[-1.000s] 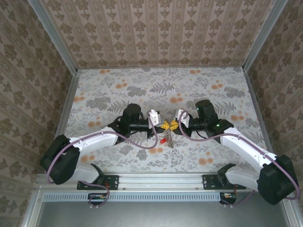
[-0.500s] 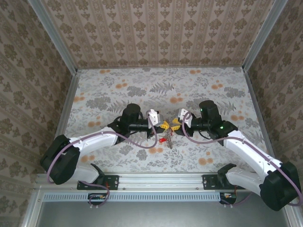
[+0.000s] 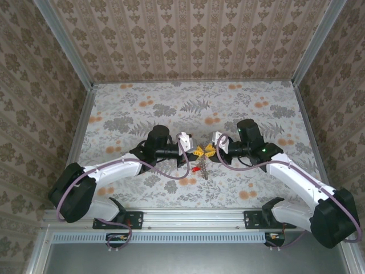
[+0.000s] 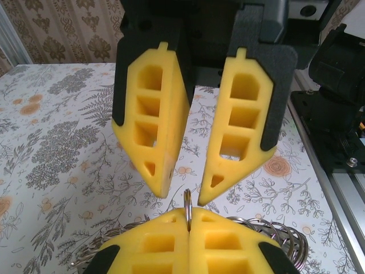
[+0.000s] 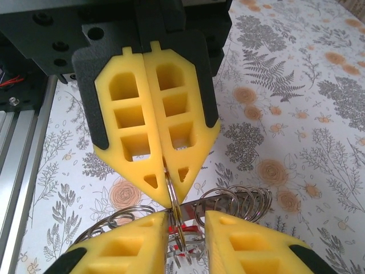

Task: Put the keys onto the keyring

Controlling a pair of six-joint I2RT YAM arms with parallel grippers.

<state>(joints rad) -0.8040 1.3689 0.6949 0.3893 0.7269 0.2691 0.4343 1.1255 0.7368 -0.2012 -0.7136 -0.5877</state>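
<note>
My left gripper (image 5: 172,196) is shut on a thin split ring (image 5: 170,184) held edge-on. Small silvery keys (image 5: 181,254) and a red tag (image 5: 191,228) hang from the ring, below the fingers. My right gripper (image 4: 185,195) is open and faces the left one tip to tip, its fingertips either side of the ring's upper edge (image 4: 187,200) without touching it. The keyring (image 5: 239,200), a curved metal band strung with several small rings, lies under both grippers. From above, the grippers meet at mid-table, with the red tag (image 3: 195,170) and the keys (image 3: 204,171) just below them.
The floral tablecloth (image 3: 171,108) covers the table, bounded by patterned walls on three sides. An aluminium rail (image 3: 194,217) with both arm bases runs along the near edge. The right arm's black body (image 4: 336,114) stands close on the right in the left wrist view.
The right arm drew back slightly to the right half a second ago and has returned to meet the left gripper. The left arm has not moved.
</note>
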